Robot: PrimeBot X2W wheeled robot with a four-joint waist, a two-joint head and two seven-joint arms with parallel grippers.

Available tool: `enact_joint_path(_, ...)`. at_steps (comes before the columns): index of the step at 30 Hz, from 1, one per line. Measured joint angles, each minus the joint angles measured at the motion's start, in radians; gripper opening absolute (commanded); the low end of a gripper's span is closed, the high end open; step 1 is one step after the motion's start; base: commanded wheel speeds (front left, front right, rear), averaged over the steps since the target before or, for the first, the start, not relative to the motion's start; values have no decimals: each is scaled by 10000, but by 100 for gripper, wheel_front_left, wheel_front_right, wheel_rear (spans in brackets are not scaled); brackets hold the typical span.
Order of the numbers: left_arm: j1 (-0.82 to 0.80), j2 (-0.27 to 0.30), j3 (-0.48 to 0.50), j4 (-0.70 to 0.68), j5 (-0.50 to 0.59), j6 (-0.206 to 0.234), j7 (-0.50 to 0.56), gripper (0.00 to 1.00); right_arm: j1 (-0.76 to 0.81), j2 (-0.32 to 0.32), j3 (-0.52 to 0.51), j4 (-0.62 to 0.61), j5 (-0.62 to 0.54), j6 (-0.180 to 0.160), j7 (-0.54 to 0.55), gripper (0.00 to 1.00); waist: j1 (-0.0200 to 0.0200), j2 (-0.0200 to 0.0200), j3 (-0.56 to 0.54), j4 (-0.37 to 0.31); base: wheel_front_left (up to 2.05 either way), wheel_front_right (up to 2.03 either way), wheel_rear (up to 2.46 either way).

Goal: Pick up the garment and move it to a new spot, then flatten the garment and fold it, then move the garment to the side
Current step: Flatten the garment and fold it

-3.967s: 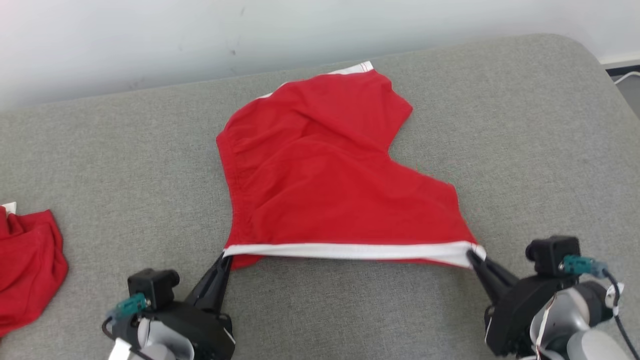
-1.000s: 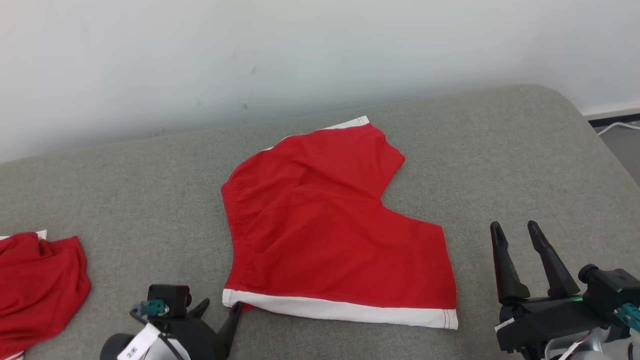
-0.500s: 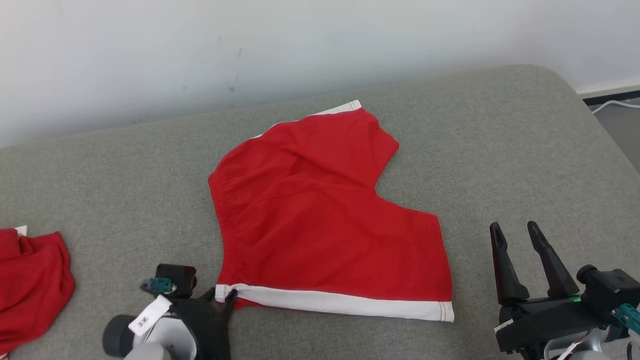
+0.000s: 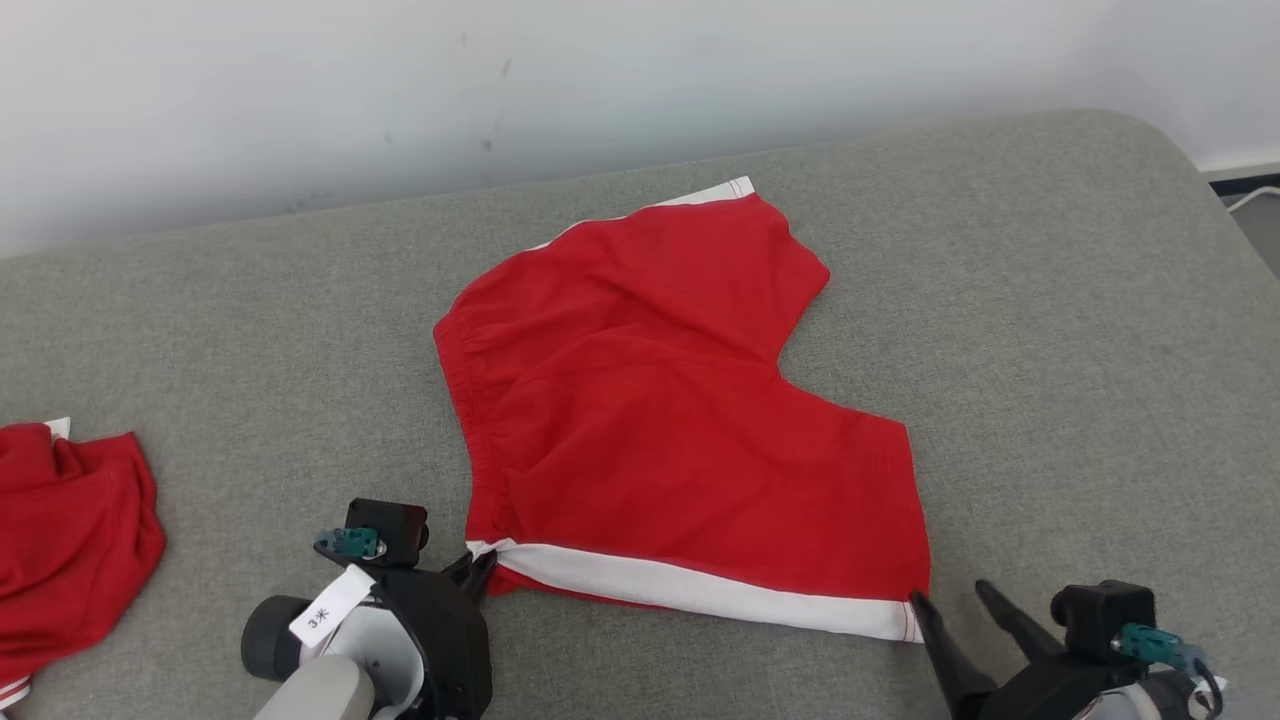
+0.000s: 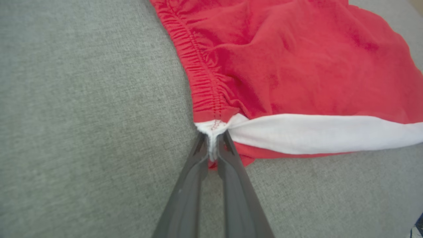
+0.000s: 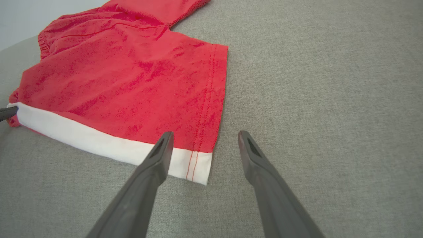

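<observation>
Here, the garment point(image 4: 660, 420), red shorts with a white band along the near edge and a gathered waistband on the left, lies spread flat in the middle of the grey bench point(image 4: 1050, 300). The left gripper point(image 4: 480, 572) is clenched on the near-left corner, bunching the white band. The right gripper point(image 4: 950, 595) is released, its fingers parted either side of the near-right hem corner. The shorts run left to right, one leg pointing right, the other far-right
</observation>
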Motion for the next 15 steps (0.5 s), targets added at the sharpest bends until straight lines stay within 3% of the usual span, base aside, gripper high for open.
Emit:
enact_joint_path(5, -60, -117, -4, 142, 0, -13, -25, 0, -15, 2, 259, 242, 48, -13, 913, 100, 0, 0, 30, 71, 0, 0, 0)
enact_joint_path(8, -141, -136, -17, 226, 0, -96, -54, 0, -27, 48, 318, 284, 96, -111, 1302, 85, 0, 0, 46, 100, 0, 0, 0)
enact_joint_path(10, -159, -155, -19, 284, 0, -102, -81, 0, -63, 65, 332, 299, 98, -150, 1503, 91, -1, 0, 54, 111, 0, 0, 0)
enact_joint_path(11, -160, -163, -19, 313, -2, -104, -121, 0, -89, 77, 336, 301, 98, -205, 1574, 87, -1, 0, 58, 114, 0, 0, 0)
enact_joint_path(13, -174, -167, -17, 357, -2, -176, -153, 0, -200, 88, 347, 324, 102, -236, 1739, 62, -1, 0, 67, 118, 0, 0, 0)
enact_joint_path(15, -190, -169, -17, 393, -2, -188, -165, 0, -281, 125, 345, 328, 203, -293, 1894, 50, -1, 0, 77, 117, 0, 0, 0)
